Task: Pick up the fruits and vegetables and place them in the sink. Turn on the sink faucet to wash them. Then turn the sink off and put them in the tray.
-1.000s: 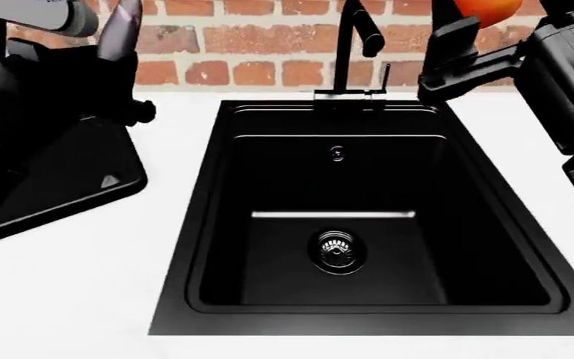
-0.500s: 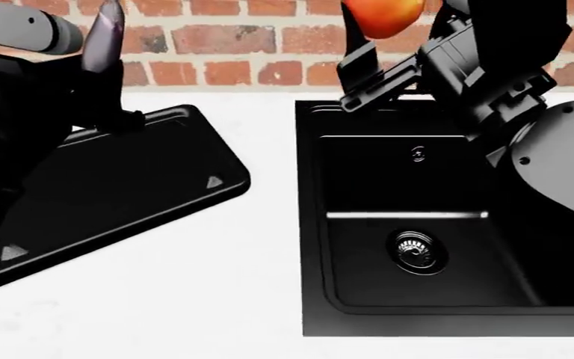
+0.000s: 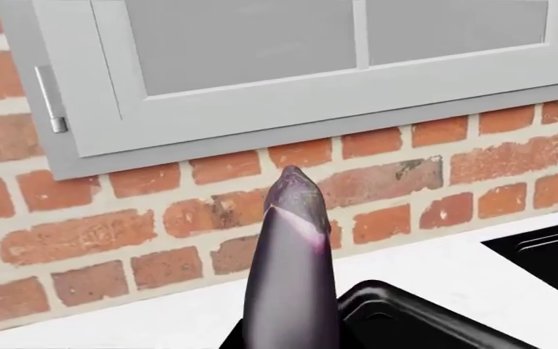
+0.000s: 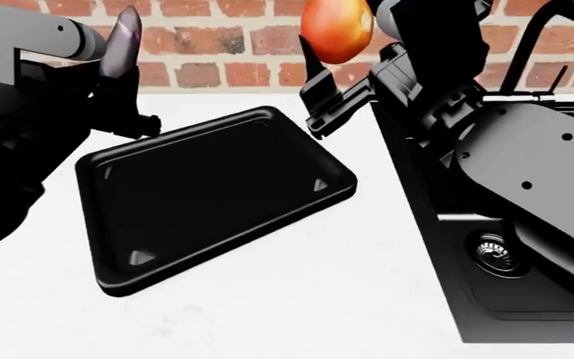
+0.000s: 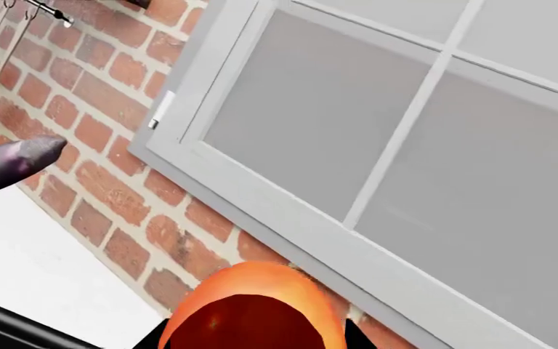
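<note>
Pinching the round, glossy orange-red fruit (image 4: 337,28) above the shallow glossy black tray's (image 4: 339,196) far rim, the right gripper (image 4: 342,75) carries something smooth and probably slippery, while the left gripper (image 4: 117,93) clamps the firm, dark purple eggplant (image 4: 122,43) upright by its base.

White table (image 4: 297,299), brick wall along its far edge. Black tray (image 4: 212,198) sits flat on it, rotated at an angle, rounded corners, raised rim, nothing inside. Black sink (image 4: 447,254) set into the table just right of the tray, metal drain (image 4: 493,249) visible, partly hidden by the arm.
</note>
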`<state>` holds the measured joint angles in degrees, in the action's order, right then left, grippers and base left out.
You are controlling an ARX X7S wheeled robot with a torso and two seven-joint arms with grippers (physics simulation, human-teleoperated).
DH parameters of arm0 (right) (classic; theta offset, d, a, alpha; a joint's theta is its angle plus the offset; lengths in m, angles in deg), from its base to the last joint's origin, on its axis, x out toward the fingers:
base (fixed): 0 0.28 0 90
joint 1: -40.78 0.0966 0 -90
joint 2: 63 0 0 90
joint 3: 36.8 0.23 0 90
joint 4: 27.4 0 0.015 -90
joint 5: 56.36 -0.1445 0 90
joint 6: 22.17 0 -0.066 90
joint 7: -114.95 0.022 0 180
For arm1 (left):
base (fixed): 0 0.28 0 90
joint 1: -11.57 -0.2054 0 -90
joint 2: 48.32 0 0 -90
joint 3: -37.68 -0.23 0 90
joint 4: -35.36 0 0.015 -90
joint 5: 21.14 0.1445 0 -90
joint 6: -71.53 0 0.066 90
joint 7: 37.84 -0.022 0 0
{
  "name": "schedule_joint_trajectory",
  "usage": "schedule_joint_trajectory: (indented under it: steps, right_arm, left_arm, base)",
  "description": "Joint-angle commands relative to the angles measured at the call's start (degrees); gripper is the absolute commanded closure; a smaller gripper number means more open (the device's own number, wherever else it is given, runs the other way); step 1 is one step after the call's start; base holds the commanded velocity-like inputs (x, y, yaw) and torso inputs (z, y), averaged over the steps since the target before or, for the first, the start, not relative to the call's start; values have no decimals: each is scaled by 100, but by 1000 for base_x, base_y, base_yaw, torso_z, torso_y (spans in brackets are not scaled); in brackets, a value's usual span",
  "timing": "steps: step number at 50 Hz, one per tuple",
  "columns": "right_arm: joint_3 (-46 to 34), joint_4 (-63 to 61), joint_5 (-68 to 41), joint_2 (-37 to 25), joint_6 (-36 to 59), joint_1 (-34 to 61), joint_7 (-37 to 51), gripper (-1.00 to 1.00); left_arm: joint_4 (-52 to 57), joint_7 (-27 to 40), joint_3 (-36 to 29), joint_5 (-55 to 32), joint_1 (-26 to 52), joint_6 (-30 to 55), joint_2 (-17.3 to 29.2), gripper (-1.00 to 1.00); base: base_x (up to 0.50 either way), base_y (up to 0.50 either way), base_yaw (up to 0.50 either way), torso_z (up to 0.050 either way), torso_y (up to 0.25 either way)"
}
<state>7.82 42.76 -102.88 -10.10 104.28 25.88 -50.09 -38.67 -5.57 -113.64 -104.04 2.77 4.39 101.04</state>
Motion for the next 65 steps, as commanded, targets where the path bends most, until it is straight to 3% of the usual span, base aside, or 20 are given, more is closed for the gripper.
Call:
schedule_joint_trajectory:
  steps: [1, 9, 18, 26, 39, 48, 49, 65]
  right_arm:
    - [-3, 325, 126, 165, -131, -85, -177, 100]
    - [345, 412, -651, 333, 237, 45, -4, 100]
    - [569, 2544, -2384, 1176, 1605, 878, -590, 100]
    - [-223, 4077, -1872, 1641, 1820, 1081, -1590, 100]
    - [-1088, 4679, -1281, 2221, 1624, 928, -2464, 100]
    - [-1263, 5063, -1006, 2465, 1328, 1042, -2752, 100]
    - [-1240, 5056, -991, 2459, 1289, 1084, -2741, -100]
    - [-401, 3905, -1317, 1908, 1131, 1758, -2033, -100]
  left_arm:
    - [-90, -24, 1, 17, 4, -27, -119, 100]
    - [-139, -53, -1, 25, 88, 58, -208, 100]
    - [-682, -445, -205, 282, 677, 735, -606, 100]
    - [-1169, -697, -285, 495, 952, 919, -942, 100]
    - [-1036, -426, -156, 373, 951, 883, -836, 100]
    - [-1010, -400, -127, 362, 825, 771, -812, 100]
    - [-1008, -401, -128, 366, 808, 760, -804, 100]
    - [-913, -345, -141, 309, 706, 803, -713, 100]
  base:
    - [125, 500, 0, 0, 0]
    - [28, 62, 0, 0, 0]
    - [0, 0, 0, 0, 0]
    - [0, 0, 0, 0, 0]
    - [0, 0, 0, 0, 0]
    - [0, 0, 0, 0, 0]
    - [0, 0, 0, 0, 0]
    - [0, 0, 0, 0, 1]
